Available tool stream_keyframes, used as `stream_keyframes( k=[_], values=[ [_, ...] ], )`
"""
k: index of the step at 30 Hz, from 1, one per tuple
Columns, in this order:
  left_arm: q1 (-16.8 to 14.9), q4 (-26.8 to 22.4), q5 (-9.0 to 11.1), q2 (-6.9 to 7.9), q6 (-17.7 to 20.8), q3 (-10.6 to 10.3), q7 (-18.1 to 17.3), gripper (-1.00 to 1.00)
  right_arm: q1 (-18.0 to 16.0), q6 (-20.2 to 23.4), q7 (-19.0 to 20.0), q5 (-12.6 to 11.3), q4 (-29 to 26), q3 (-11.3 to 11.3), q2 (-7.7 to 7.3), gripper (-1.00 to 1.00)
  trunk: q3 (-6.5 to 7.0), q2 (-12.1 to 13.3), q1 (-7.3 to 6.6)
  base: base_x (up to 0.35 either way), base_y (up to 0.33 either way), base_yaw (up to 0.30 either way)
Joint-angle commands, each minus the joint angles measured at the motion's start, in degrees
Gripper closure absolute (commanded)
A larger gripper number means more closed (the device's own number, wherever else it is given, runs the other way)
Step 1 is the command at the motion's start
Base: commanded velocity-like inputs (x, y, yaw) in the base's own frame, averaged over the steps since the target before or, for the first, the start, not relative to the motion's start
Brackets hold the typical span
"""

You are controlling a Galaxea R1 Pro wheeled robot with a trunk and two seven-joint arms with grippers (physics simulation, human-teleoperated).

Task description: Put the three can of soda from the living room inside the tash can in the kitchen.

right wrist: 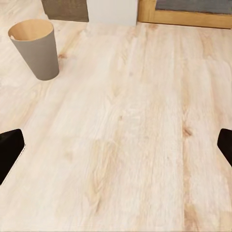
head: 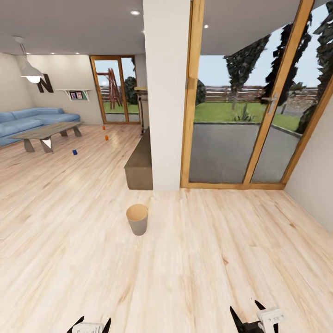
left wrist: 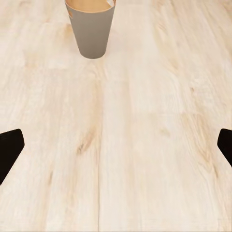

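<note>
On the far floor by the sofa point(head: 27, 121): three cans point(head: 74, 151) untouched. Bin point(head: 137, 219) empty as far as visible. Both grippers, left point(head: 89, 326) and right point(head: 252, 316), spread wide, holding nothing. All left to do.

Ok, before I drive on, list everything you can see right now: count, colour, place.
trash can: one, pale grey outside, tan inside, upright on the wood floor ahead, nothing visible inside
orange cans: two, on the floor far ahead, beyond the coffee table
blue can: one, on the floor near the coffee table
coffee table: one, grey-topped, far left
sofa: one, light blue, behind the table
pendant lamp: one, white, upper left
pillar: one, white, centre
glass doors: wood-framed, right of the pillar
left gripper: black fingers, open, bottom left
right gripper: black fingers, open, bottom right
</note>
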Motion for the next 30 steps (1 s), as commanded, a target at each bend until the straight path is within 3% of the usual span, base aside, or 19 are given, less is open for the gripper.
stream_keyframes(
  k=[1,8,30],
  values=[
    [0.0,0.0,0.0,0.0,0.0,0.0,0.0,-1.0,0.0,0.0,0.0,0.0,0.0,0.1,0.0,-1.0,0.0,0.0,0.0,0.322,0.115,0.183],
    [0.0,0.0,0.0,0.0,0.0,0.0,0.1,-1.0,0.0,0.0,0.0,0.0,0.0,0.3,0.0,-1.0,0.0,0.0,0.0,0.322,0.115,0.184],
    [0.0,0.0,0.0,0.0,0.0,0.0,0.1,-1.0,0.0,0.0,-0.5,-0.1,0.0,0.2,-0.01,-1.0,0.0,0.0,0.0,0.322,0.115,0.045]
  ],
)
